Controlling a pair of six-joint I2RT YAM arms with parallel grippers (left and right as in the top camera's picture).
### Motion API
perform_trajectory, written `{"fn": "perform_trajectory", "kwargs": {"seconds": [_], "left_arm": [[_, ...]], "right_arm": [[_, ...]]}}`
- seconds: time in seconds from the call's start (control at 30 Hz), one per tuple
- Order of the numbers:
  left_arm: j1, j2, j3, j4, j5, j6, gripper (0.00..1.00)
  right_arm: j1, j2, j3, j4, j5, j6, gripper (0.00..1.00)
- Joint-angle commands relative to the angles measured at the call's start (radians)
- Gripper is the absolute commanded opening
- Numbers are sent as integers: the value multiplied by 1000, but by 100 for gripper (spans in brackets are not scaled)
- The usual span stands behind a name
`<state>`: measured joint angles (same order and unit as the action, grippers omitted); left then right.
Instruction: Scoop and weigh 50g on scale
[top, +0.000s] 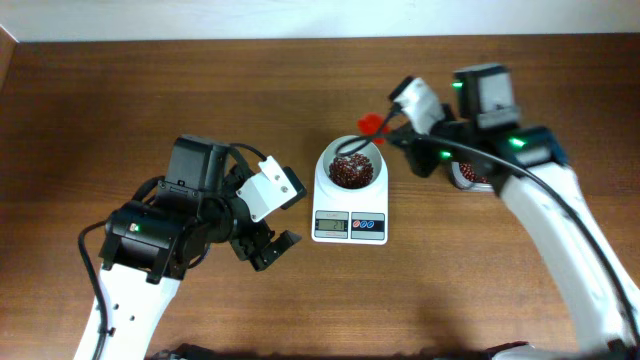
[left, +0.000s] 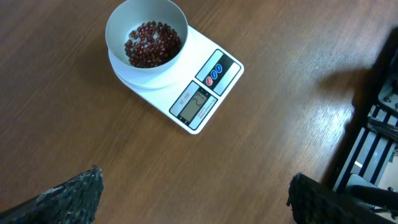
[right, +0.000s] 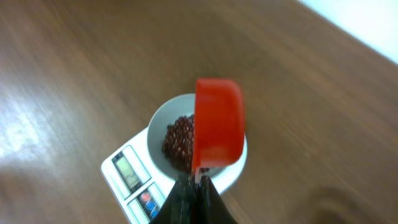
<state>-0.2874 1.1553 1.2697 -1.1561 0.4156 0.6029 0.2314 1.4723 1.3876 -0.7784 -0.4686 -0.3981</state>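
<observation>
The white scale (top: 350, 222) sits mid-table, its round white bowl (top: 328, 176) holding a layer of red beans (top: 350, 170). My right gripper (top: 388, 138) is shut on the handle of a red scoop (top: 371, 124), which hangs tilted over the bowl's far right rim. In the right wrist view the scoop (right: 217, 124) stands on edge above the beans (right: 179, 140), with the gripper (right: 198, 186) pinched on it just below. My left gripper (top: 272, 246) hovers open and holds nothing, left of the scale (left: 205, 81); its fingertips (left: 68, 196) are spread wide over bare wood.
A tub of red beans (top: 466, 177) lies right of the scale, mostly hidden under my right arm. The scale's display (left: 198, 103) and round buttons (left: 214, 71) face the table's front edge. A pale wall strip (top: 300, 18) borders the far table edge.
</observation>
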Motion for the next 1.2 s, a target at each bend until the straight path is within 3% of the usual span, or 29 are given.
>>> {"fn": "perform_trajectory", "kwargs": {"seconds": [0.0, 0.23, 0.33, 0.57, 0.63, 0.97, 1.17], "left_arm": [[5, 0, 17, 2, 14, 15, 99], [5, 0, 17, 2, 14, 15, 99], [5, 0, 17, 2, 14, 15, 99], [5, 0, 17, 2, 14, 15, 99], [5, 0, 17, 2, 14, 15, 99], [5, 0, 17, 2, 14, 15, 99], [5, 0, 17, 2, 14, 15, 99]], "right_arm": [[-38, -87, 23, -153, 15, 32, 4], [-95, -72, 19, -330, 149, 35, 4], [-140, -72, 17, -325, 272, 119, 4], [-243, -69, 13, -329, 333, 134, 4], [-276, -50, 13, -329, 403, 210, 4], [-365, 191, 13, -317, 402, 221, 4], [-385, 217, 13, -248, 478, 225, 4]]}}
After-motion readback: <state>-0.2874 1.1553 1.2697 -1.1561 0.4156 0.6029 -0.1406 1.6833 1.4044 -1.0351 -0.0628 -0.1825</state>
